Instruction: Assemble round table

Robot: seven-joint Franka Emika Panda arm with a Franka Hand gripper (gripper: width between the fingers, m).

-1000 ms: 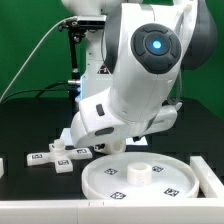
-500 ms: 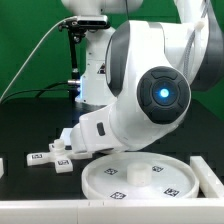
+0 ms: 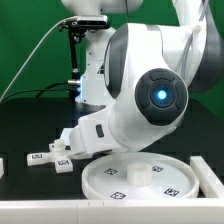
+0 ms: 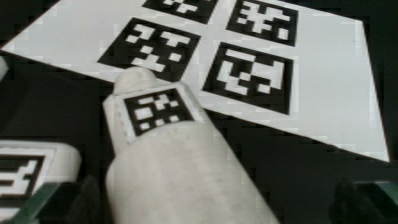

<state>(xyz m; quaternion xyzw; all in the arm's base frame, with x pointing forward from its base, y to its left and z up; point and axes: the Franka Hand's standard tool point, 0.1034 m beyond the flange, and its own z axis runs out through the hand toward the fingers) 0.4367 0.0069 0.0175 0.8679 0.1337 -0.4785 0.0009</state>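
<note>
From where I stand the arm's bulk hides most of the work, so the worry is what nobody can see. The gripper (image 3: pixel 71 145) hangs low near the exterior view's middle, just beside the cross-shaped foot (image 3: pixel 48 158), with the big round disc (image 3: pixel 135 176) lying flat at the front of the table. In the wrist view the leg (image 4: pixel 169 150) fills the middle, its far end over the edge of the marker board (image 4: pixel 324 105). The jaws stand wide open and do not grip the leg yet, though the fingers blur out at the frame's edges. If the hold is loose or off-centre, the smooth cylinder could twist or roll away. A careless sweep could also knock the foot or clip the disc's rim.
</note>
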